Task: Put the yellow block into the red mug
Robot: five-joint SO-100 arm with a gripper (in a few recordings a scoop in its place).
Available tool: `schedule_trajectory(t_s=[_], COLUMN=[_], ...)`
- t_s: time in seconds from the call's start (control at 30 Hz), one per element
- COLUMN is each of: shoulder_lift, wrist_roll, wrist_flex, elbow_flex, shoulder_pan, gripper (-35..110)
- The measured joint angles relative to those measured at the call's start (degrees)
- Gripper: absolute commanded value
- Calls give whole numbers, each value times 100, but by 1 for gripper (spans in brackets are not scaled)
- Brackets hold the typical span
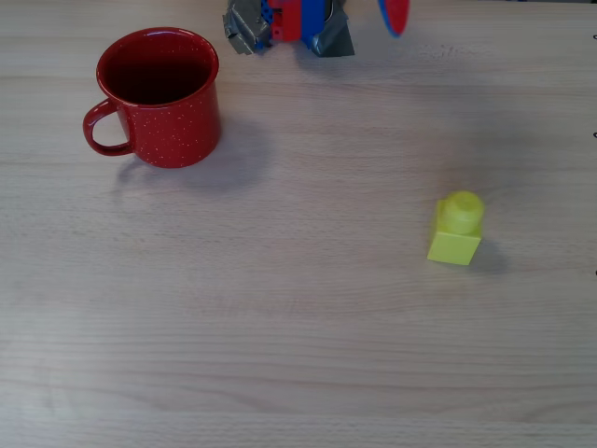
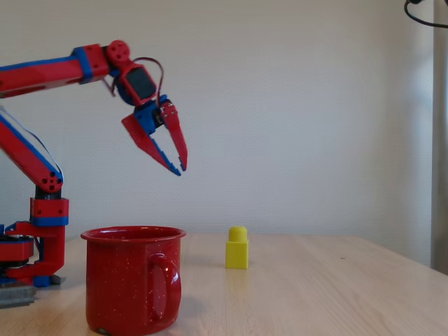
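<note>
Overhead, left to right | red mug upright at upper left | table bare between | yellow block well apart at right, stud up | fixed view: gripper raised high, jaws slightly parted, holding nothing | risk: an off-centre closing on the small block may tip or skid it.

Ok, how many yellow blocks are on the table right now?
1. The yellow block stands upright on the table at the right of the overhead view, well apart from the red mug. Nothing seems hidden.
</note>
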Motion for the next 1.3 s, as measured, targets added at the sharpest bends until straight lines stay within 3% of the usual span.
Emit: schedule_trajectory(t_s=[0.23,0.7,0.9,1.3], shoulder_lift=[-1652,-3771,-4131,-5115], wrist_roll=[870,1380,1213,1485], wrist_flex=[861,817,431,369], elbow_flex=[-1898,-2892,-2892,-3727], shoulder_pan=[-360,-554,-352,-193], gripper=[0,1,26,45])
